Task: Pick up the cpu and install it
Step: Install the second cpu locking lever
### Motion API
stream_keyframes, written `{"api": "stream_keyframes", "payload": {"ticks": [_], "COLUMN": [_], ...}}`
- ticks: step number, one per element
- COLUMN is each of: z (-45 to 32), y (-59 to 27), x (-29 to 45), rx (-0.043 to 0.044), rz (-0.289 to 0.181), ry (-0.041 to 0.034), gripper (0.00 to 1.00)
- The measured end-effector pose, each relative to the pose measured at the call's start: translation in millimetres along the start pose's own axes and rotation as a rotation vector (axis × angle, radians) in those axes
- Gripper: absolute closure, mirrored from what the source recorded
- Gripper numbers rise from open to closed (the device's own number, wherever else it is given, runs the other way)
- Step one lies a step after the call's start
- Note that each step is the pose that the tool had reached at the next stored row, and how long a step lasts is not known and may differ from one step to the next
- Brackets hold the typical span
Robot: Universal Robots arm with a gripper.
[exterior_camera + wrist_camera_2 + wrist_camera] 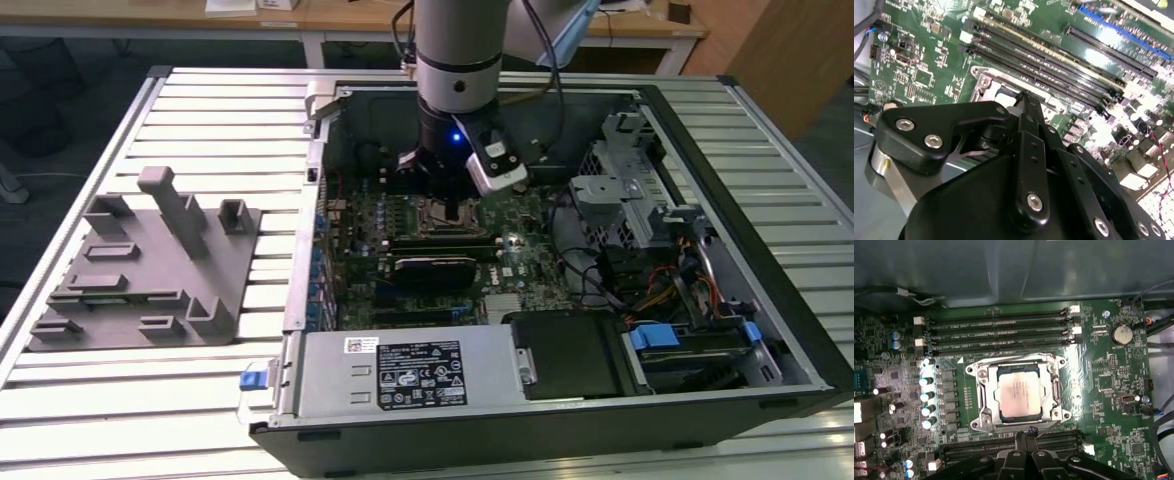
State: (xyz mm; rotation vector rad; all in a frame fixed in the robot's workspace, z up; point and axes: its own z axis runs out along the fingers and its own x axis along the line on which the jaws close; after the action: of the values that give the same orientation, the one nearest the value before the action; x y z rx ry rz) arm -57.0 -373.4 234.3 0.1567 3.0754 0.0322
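Pincer (1025, 437) closed, empty, just beyond the socket's edge; cpu (1019, 392) seated inside.

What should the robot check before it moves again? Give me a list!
1. Cpu in its place: ok. The cpu lies flat inside the socket frame in the first wrist view.
2. Fingers empty: ok. The gripper has its fingers shut with nothing between them.
3. Gripper off the cpu: ok. Its tip sits at the socket's edge, apart from the chip.
4. Socket latched down: cannot tell.
5. Memory slots beside the socket free of stray parts: ok.
6. Arm away from the computer case walls: ok in the exterior view.
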Motion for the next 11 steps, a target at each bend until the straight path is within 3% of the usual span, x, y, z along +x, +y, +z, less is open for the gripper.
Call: {"api": "stream_keyframes", "payload": {"ticks": [8, 11], "z": [4.9, 5.2], "y": [-7.0, -9.8], "x": [1.6, 4.9], "rx": [-0.0010, -0.0124], "rz": [0.001, 0.002], "ry": [0.0001, 0.0012], "gripper": [0.89, 0.89]}}
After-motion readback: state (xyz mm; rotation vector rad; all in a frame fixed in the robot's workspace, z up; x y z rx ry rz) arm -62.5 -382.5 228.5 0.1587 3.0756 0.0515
